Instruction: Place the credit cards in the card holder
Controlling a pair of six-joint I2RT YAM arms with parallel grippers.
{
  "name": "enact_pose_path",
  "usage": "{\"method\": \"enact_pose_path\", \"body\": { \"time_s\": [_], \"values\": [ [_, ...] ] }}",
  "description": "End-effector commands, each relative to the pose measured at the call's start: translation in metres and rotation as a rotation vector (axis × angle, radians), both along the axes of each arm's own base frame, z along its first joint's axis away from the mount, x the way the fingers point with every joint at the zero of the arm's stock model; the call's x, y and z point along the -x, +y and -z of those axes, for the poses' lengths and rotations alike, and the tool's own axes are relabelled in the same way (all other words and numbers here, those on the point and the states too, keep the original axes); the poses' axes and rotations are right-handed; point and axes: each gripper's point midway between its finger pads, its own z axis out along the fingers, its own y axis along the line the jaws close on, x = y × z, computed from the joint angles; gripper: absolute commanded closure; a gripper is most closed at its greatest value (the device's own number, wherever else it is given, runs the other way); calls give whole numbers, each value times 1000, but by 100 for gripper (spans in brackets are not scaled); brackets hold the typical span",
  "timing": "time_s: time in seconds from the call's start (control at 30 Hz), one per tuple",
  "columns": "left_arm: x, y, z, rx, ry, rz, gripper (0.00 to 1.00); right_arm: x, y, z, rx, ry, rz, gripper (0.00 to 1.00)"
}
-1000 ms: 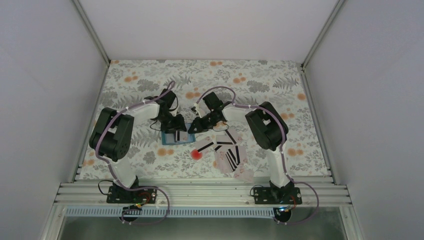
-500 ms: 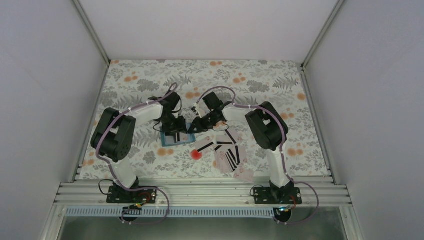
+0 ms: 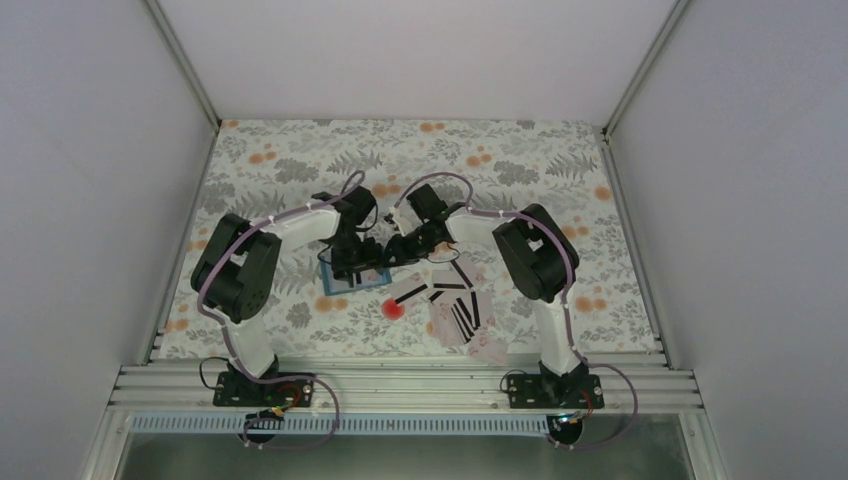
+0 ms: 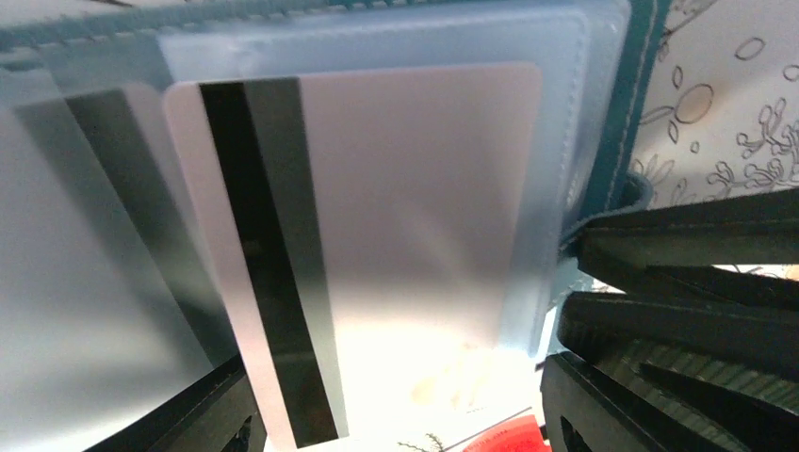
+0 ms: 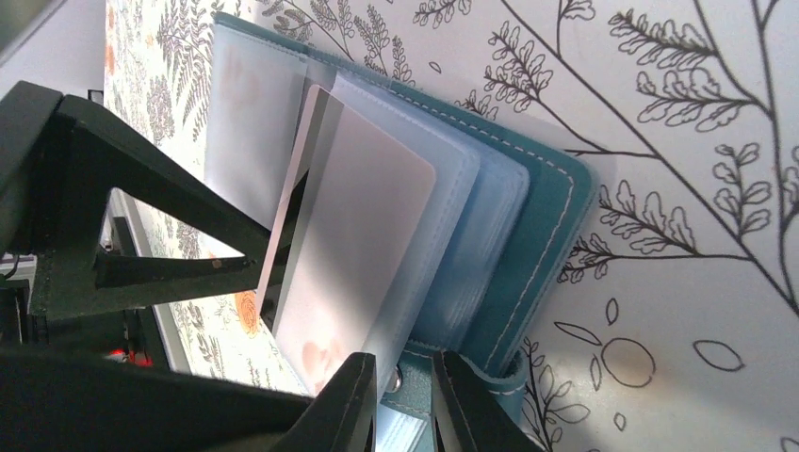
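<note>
Card holder [image 3: 338,284]: blue-green, lying open on the floral table cover [image 3: 560,170], left of centre, with its clear sleeves fanned up from the spine. Card [image 4: 415,198]: pale with a black stripe, lying partly under the foremost clear sleeve, its striped end sticking out past the sleeve's edge. Left gripper [image 3: 349,262]: directly above the holder, jaws spread wide to either side of the card's projecting end and gripping nothing. Right gripper [image 5: 400,381]: jaws pressed nearly together, pinching the holder's closing tab beside its snap, at the holder's right edge. The two grippers crowd in from both sides and hide most of the holder in the top view. Credit cards [image 3: 455,305]: a loose fanned heap, pale with black stripes, on the cover right of the holder and apart from both grippers. Round red spot [image 3: 393,309]: just beside the heap's left end, nearer the arm bases than the holder.
</note>
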Motion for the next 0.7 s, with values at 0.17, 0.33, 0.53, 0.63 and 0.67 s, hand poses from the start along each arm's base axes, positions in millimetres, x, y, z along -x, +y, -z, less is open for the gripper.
{"method": "enact_pose_path", "body": {
  "time_s": [0.17,0.33,0.53,0.63,0.67],
  "values": [
    [-22,-23,-13,27,-40,-32,20,7,-6,-13,10,-33,-10,83],
    [-22,-35,-6,27,-37,7,20,5,-9,-17,6,-38,-4,83],
    [-27,-53,-8,52,-71,58,22,7,-9,-19,-9,-31,-1,83],
    [-28,-56,-14,76,-105,67,25,2,-14,-26,-20,-36,13,83],
    [-28,-56,-15,80,-116,67,27,0,-16,-27,-22,-36,18,83]
  ]
}}
